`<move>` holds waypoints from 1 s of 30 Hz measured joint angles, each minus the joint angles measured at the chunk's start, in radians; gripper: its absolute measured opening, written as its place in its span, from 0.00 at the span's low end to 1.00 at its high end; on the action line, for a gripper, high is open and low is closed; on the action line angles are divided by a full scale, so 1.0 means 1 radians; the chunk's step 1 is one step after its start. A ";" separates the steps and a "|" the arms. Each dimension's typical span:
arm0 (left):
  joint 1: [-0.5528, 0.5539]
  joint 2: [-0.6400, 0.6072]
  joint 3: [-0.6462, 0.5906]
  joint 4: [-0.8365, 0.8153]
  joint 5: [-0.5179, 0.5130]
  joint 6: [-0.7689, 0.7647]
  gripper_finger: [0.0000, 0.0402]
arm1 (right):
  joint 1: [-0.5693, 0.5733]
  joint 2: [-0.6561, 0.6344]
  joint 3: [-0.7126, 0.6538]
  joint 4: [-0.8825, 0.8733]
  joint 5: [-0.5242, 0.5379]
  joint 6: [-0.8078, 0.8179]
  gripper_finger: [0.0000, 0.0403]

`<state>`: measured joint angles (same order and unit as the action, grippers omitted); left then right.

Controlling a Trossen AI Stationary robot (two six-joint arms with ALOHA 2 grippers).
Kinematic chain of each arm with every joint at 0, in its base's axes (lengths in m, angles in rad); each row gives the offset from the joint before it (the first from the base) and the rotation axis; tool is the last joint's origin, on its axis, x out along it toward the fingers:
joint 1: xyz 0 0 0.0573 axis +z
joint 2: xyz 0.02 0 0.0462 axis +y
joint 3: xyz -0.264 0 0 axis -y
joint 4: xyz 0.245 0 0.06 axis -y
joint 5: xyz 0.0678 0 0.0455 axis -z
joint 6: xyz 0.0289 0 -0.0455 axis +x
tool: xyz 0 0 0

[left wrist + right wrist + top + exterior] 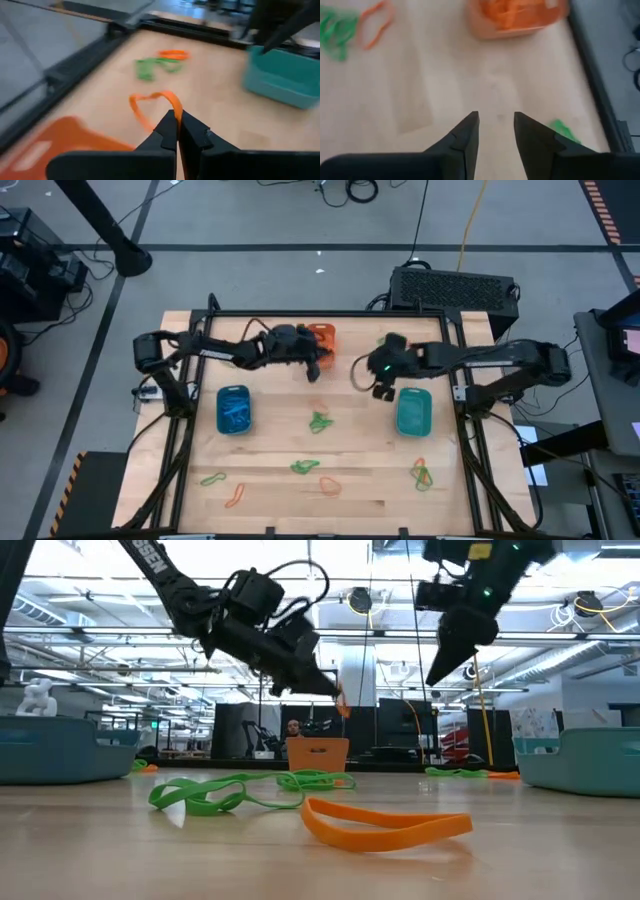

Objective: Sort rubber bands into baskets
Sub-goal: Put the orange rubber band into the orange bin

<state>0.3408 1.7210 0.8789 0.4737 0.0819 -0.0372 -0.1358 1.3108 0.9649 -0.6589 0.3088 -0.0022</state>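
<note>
We see bright, even overhead light, ceiling lamps (585, 602) glaring in low view; both wrist views motion-blurred beyond each hand, soft bench (270, 450) shadows.

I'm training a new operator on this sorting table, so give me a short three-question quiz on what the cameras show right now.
1. True or false: the left hand is shut on an orange rubber band.
2. Which basket lies nearest the right hand? A) orange basket B) blue basket C) teal basket
3. Fill in: the right hand's fingers are ____, with nothing between them.

Key
1. True. The left wrist view shows the band pinched between the closed fingers, near the orange basket.
2. C. In the high view the teal basket sits right beside that hand; the blue basket is across the table.
3. Open.
</note>
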 joint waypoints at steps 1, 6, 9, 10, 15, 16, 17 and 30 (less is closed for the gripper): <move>0.018 0.001 0.000 -0.008 -0.006 0.001 0.01 | -0.023 -0.038 -0.037 0.041 0.000 -0.005 0.29; 0.109 0.037 0.000 -0.078 -0.006 -0.022 0.01 | -0.128 -0.193 -0.220 0.221 0.001 0.005 0.29; 0.155 0.063 -0.002 -0.104 -0.002 -0.054 0.01 | -0.169 -0.248 -0.292 0.259 0.001 0.037 0.29; 0.166 0.070 -0.002 -0.090 0.007 -0.064 0.01 | -0.177 -0.260 -0.310 0.263 0.001 0.045 0.29; 0.200 0.093 0.032 -0.104 0.122 -0.117 0.00 | -0.186 -0.278 -0.370 0.301 -0.001 0.065 0.29; 0.203 0.093 0.042 -0.105 0.143 -0.133 0.00 | -0.186 -0.278 -0.381 0.311 0.000 0.067 0.29; 0.203 0.093 0.055 -0.103 0.158 -0.140 0.00 | -0.186 -0.277 -0.389 0.319 -0.001 0.069 0.29; 0.202 0.092 0.165 -0.278 0.152 -0.178 0.00 | -0.186 -0.276 -0.401 0.342 -0.029 -0.016 0.29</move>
<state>0.5430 1.8130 1.0435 0.1956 0.2340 -0.2156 -0.3218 1.0346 0.5644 -0.3172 0.2794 -0.0179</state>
